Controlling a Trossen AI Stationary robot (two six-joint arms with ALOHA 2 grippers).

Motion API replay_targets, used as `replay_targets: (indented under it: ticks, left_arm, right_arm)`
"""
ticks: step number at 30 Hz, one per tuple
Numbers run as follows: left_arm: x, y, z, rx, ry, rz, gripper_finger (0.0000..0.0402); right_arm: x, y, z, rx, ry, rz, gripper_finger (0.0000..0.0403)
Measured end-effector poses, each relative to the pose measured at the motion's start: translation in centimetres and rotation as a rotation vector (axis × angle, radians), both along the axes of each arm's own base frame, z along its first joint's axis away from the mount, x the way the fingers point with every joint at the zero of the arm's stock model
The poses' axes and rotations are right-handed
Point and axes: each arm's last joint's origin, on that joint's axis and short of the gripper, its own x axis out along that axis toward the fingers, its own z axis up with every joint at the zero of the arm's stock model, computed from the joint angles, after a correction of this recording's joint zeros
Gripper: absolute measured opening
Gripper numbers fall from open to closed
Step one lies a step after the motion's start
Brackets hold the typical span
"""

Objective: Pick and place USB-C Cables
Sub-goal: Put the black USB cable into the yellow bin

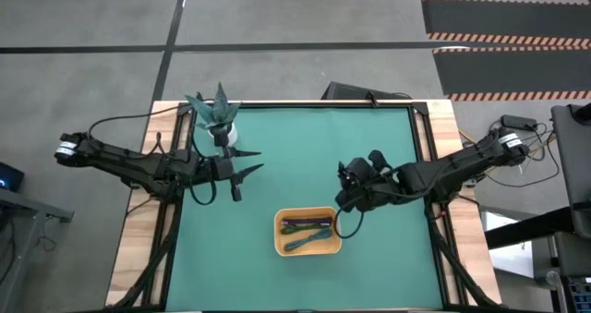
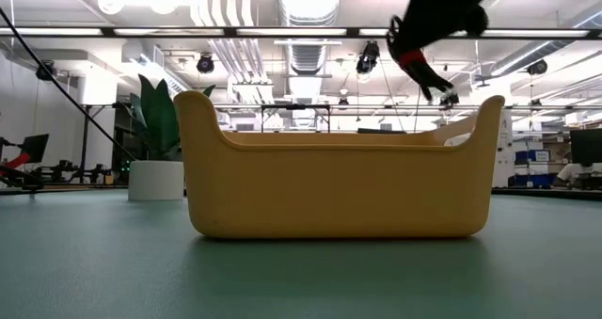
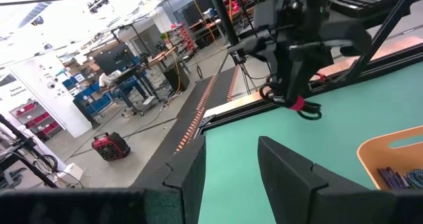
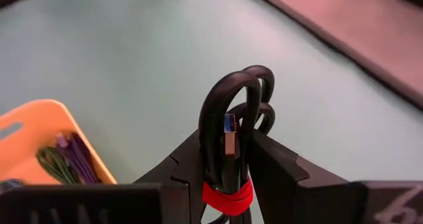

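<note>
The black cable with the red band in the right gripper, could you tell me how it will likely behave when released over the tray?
The black cable, pinched in the right gripper, keeps its loops upright, so it seems fairly springy rather than limp. The red band binds it, so it should probably drop as one bundle. It looks light and may bounce slightly in the tray.

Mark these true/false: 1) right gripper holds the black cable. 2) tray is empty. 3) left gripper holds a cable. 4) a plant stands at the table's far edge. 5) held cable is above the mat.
1) True: right gripper is shut on the black cable with the red band.
2) False: the tray holds cables.
3) False: left gripper is open, holding nothing.
4) True: plant.
5) True: it hangs clear of the mat.
</note>
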Motion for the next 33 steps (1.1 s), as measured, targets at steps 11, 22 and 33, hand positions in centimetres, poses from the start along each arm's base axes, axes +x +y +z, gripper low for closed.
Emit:
replay_targets:
  ticks: [11, 22, 33]
  left_arm:
    - [0.0, 0.0, 0.2, -0.031, -0.037, -0.001, 0.0123]
    - [1.6, -0.9, -0.1, -0.223, -0.123, -0.216, 0.0123]
    - [5.6, -1.8, -1.5, -0.332, -0.217, -0.285, 0.0123]
  right_arm:
    - [2.5, 0.9, -0.4, -0.236, -0.222, 0.294, 0.0095]
    - [2.8, 2.0, 0.0, -0.328, -0.559, 0.741, 0.0095]
    - [2.2, 1.9, 0.3, -0.45, -0.624, 0.926, 0.0095]
